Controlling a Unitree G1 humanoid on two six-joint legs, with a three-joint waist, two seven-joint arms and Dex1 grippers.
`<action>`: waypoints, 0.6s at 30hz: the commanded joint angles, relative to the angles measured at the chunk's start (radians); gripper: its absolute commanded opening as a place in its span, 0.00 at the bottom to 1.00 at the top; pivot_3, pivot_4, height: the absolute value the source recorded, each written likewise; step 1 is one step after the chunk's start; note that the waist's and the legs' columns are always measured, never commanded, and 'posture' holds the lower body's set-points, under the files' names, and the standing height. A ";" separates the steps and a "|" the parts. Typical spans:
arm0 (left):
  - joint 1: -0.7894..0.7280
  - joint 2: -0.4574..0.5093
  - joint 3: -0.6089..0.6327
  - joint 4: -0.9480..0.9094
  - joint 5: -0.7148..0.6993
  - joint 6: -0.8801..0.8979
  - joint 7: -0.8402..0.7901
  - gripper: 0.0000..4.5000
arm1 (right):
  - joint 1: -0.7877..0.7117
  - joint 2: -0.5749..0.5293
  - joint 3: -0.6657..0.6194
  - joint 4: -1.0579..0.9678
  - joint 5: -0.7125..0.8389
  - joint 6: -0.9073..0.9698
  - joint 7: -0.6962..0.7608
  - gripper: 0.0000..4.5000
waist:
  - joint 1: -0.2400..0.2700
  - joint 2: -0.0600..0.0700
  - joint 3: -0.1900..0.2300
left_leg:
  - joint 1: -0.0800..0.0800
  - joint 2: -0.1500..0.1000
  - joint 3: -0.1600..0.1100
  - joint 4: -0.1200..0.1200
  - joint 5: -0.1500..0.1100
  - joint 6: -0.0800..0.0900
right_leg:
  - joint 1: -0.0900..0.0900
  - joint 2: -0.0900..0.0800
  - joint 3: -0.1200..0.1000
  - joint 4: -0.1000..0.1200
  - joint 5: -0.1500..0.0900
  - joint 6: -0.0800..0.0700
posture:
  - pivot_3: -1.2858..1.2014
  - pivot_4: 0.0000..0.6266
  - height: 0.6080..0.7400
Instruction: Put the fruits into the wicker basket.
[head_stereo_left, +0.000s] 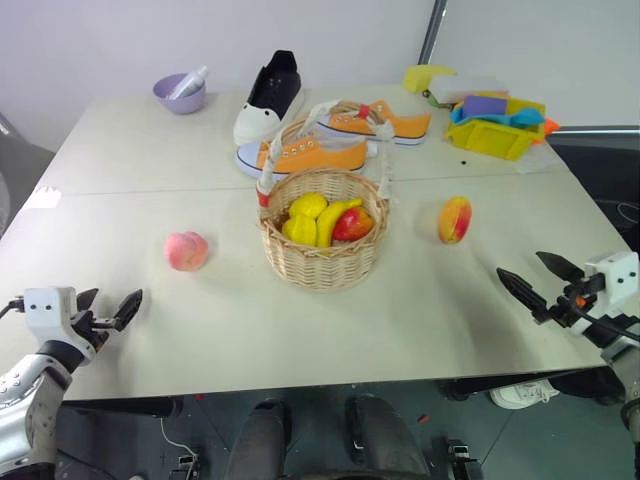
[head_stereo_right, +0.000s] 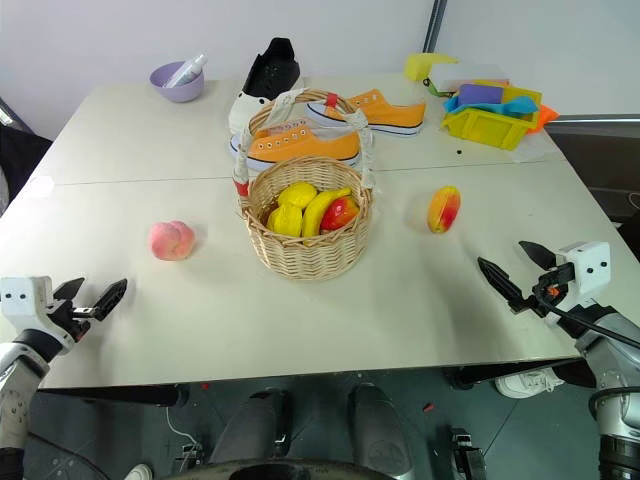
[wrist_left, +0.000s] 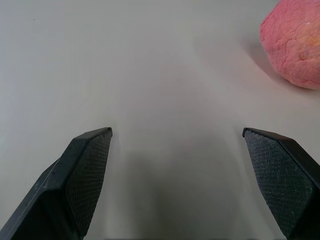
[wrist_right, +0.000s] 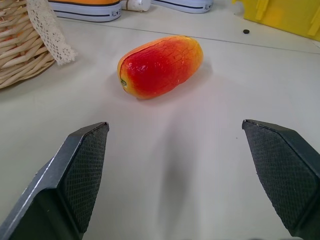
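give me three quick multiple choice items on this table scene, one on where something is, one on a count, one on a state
1. Where does the peach lie?
A. inside the wicker basket
B. on the table, on the robot's left of the wicker basket
C. in the purple bowl

2. How many orange shoes stand behind the wicker basket?
A. two
B. four
C. none

3. How do the grippers stand?
A. both shut on fruit
B. left shut, right open
C. both open and empty

Answers:
1. B: the peach rests on the bare table, apart from the basket.
2. A: two orange shoes sit there beside a black one.
3. C: the left gripper and right gripper both show spread fingers with nothing between; the mango lies untouched.
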 joint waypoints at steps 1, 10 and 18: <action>0.000 0.011 0.031 -0.032 -0.014 -0.003 0.002 1.00 | -0.010 0.004 -0.018 -0.048 0.012 -0.015 -0.010 0.99 | 0.000 0.000 0.000 | 0.000 0.000 0.000 0.000 0.000 0.000 | 0.000 0.000 0.000 0.000 0.000 0.000 | 0.52 0.24 0.98; -0.042 0.026 0.025 -0.067 -0.039 0.027 -0.006 1.00 | -0.036 0.011 -0.008 -0.125 0.047 0.041 -0.044 0.99 | 0.000 0.000 0.000 | 0.000 0.000 0.000 0.000 0.000 0.000 | 0.000 0.000 0.000 0.000 0.000 0.000 | 0.52 0.24 0.98; -0.104 0.068 -0.008 -0.136 -0.082 0.112 -0.039 1.00 | -0.045 -0.034 0.019 -0.317 0.127 0.141 -0.011 0.99 | 0.000 0.000 0.000 | 0.000 0.000 0.000 0.000 0.000 0.000 | 0.000 0.000 0.000 0.000 0.000 0.000 | 0.52 0.24 0.98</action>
